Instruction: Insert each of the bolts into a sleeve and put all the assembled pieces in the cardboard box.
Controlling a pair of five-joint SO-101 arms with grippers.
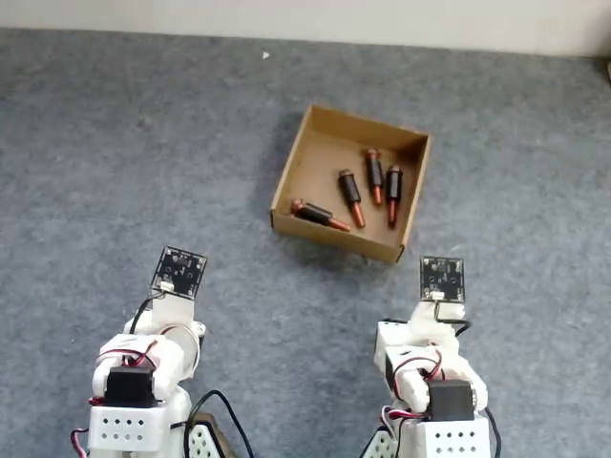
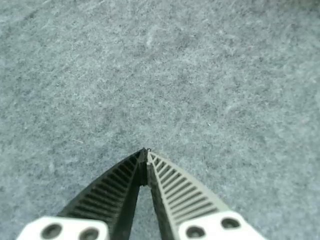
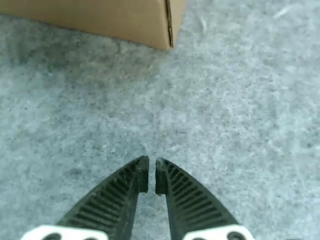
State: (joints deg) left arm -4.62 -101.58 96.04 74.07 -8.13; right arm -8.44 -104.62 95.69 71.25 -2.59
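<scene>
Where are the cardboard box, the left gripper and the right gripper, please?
cardboard box (image 1: pixel 320 164): high view, inside floor.
left gripper (image 2: pixel 146 152): left wrist view, midway between its fingertips.
right gripper (image 3: pixel 152 167): right wrist view, midway between its fingertips.

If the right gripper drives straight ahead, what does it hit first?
Most likely the near wall of the brown cardboard box, near its corner, though the right gripper may tilt enough to touch the grey carpet first.

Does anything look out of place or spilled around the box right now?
Nothing stands out. Four assembled pieces lie inside the cardboard box, none on the grey mat. The left gripper and right gripper are shut and empty.
</scene>
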